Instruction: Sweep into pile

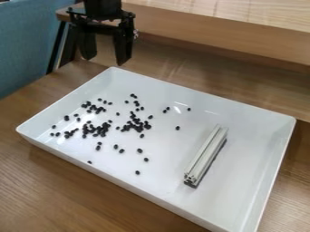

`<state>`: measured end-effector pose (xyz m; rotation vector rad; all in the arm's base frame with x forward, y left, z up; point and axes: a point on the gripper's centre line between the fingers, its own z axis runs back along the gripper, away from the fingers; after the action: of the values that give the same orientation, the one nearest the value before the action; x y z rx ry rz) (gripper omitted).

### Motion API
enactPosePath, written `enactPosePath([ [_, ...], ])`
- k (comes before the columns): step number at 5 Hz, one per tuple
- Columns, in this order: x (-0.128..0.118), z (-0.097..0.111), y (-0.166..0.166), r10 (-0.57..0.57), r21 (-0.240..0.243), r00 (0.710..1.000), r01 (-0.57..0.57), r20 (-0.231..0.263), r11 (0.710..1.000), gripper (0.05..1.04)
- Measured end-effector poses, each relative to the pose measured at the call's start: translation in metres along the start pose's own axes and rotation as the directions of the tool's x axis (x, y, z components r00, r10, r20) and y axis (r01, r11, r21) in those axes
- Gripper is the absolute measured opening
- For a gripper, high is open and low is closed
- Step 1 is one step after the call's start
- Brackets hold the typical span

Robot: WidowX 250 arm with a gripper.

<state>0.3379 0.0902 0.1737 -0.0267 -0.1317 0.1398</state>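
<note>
Gleaming tray [251,136], rounded black beans [140,151]

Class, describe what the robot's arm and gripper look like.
The arm is black where it enters at the top. The gripper is black too, with a wide, jagged-edged crosspiece and two long, flat fingers that narrow toward their ends.

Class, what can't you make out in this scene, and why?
In the camera view:
- Black bits: too small and clumped to count.
- Near corner of the tray: cut off by bottom edge.
- Underside of the bar: hidden by its top.
- Arm above the pincer: cut off by top edge.
</note>
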Motion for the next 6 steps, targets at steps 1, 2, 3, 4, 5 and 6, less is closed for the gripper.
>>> enactPosePath([
  [1, 0.0, -0.013, 0.0, 0.004, -0.008, 0.999, -0.004, -0.034, 1.0, 1.0],
  [2, 0.006, -0.036, -0.011, 0.005, -0.031, 0.999, -0.007, -0.053, 0.999, 1.0],
  [3, 0.011, -0.045, -0.027, -0.013, -0.048, 0.999, 0.011, -0.033, 0.999, 1.0],
  [4, 0.011, -0.051, -0.044, -0.026, -0.064, 0.999, 0.025, -0.021, 0.998, 1.0],
  [5, 0.006, -0.062, -0.065, -0.034, -0.081, 0.999, 0.031, -0.027, 0.996, 1.0],
  [6, 0.001, -0.069, -0.087, -0.059, -0.086, 0.998, 0.056, -0.029, 0.995, 1.0],
])
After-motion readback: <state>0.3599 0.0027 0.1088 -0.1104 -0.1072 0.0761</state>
